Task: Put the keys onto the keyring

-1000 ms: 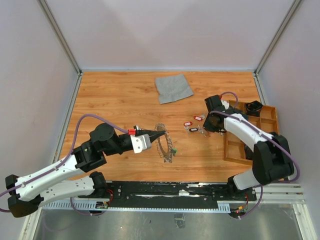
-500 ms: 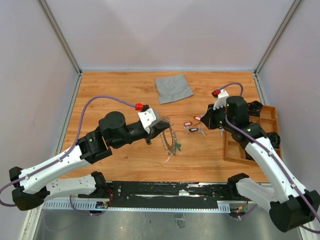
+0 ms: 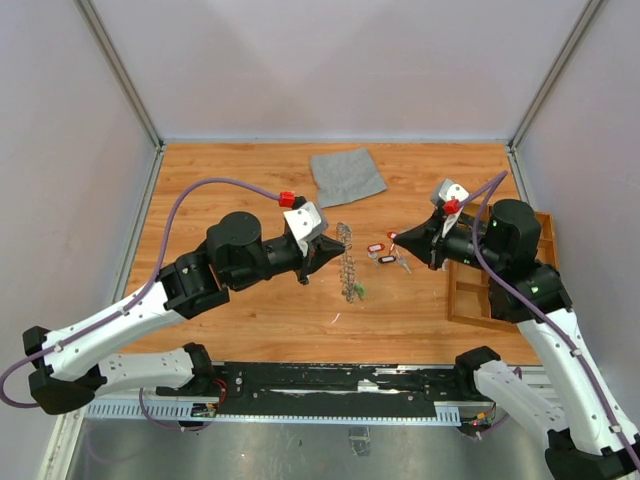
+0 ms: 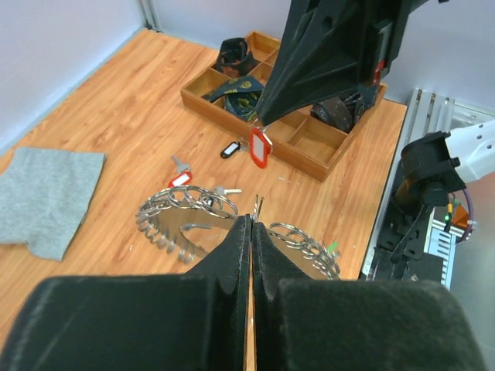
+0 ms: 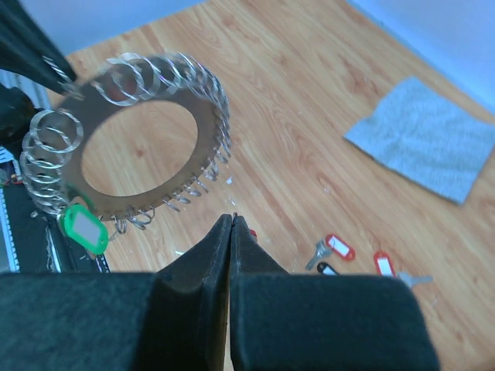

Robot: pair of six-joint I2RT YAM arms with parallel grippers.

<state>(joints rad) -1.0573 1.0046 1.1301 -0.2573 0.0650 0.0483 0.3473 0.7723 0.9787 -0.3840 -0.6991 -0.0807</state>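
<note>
The large silvery metal keyring (image 3: pixel 347 262) is held up by the closed left gripper (image 3: pixel 322 255) — a small red-tagged silver key (image 4: pixel 260 148) is pinched by the closed right gripper (image 5: pixel 232 224).

text: none legible in any view | red oblong plastic key tag (image 4: pixel 260 148), centre of left wrist view: no writing visible | green oblong plastic key tag (image 5: pixel 85 229), lower left of right wrist view: white insert looks blank | small red plastic tags (image 5: pixel 340 247), lower right: inserts possibly too small to read
</note>
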